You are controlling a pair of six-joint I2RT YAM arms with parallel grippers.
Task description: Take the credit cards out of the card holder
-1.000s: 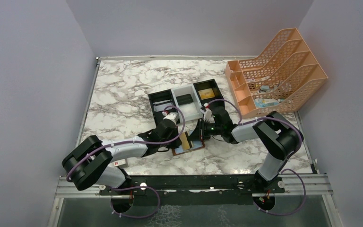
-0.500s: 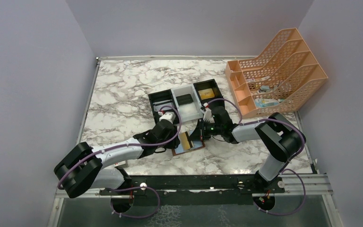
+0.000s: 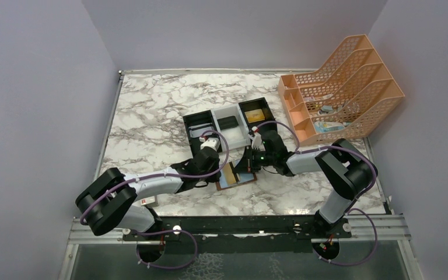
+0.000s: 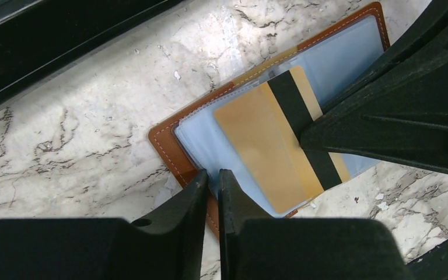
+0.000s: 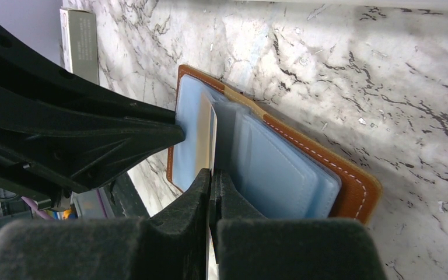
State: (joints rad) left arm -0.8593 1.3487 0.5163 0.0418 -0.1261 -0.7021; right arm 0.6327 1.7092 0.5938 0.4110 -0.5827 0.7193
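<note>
Card holder (image 4: 338, 64) is anchored, touched at 9 o'clock by left gripper (image 4: 213, 178), as right gripper (image 5: 211, 175) is clamped on 1 gold credit card (image 4: 262, 140).

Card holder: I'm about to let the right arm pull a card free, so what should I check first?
1. The card holder lies open on the table: ok.
2. The right gripper is shut on the edge of the gold card: ok.
3. The left gripper is pinning the card holder: cannot tell; its tips sit at the holder's edge, nearly together.
4. The gold card is fully out of the card holder: cannot tell.
</note>
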